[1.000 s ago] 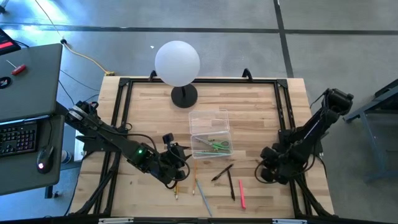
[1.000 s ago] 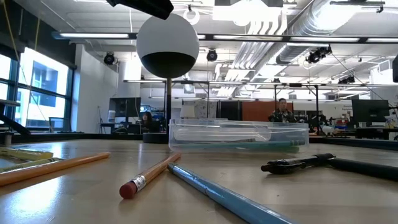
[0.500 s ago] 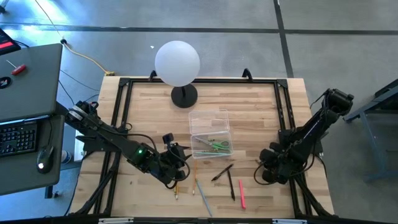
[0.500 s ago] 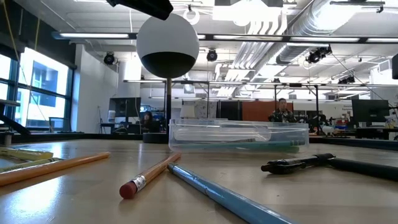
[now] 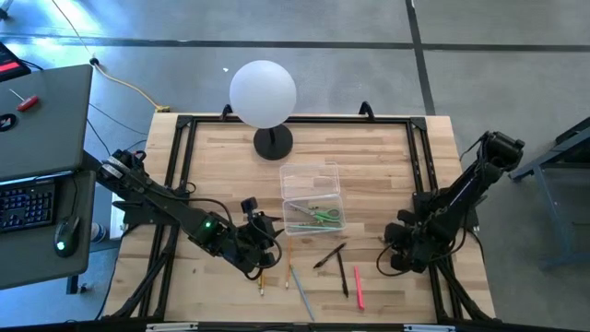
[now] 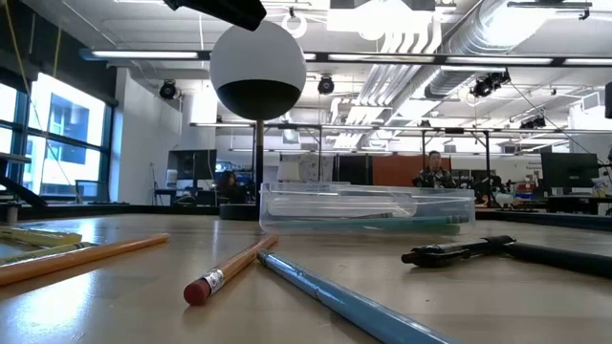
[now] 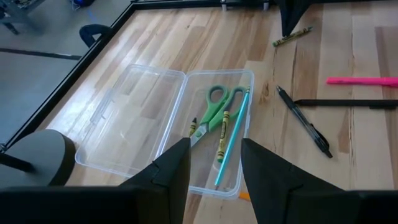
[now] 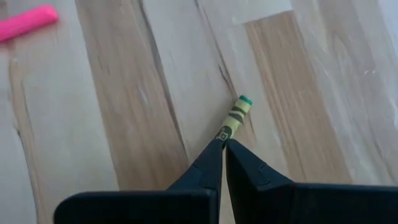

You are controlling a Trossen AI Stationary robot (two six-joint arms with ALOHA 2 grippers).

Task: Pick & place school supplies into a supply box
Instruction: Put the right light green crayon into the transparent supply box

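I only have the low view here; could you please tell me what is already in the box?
Observer: The box holds green scissors and a teal pencil, at least.
Operator: Thank you. What is the right hand doing?
Observer: The right hand is shut empty just over the end of a green-tipped crayon lying on the table.
Operator: And the left one?
Observer: The left hand hangs part open to the left of the box.
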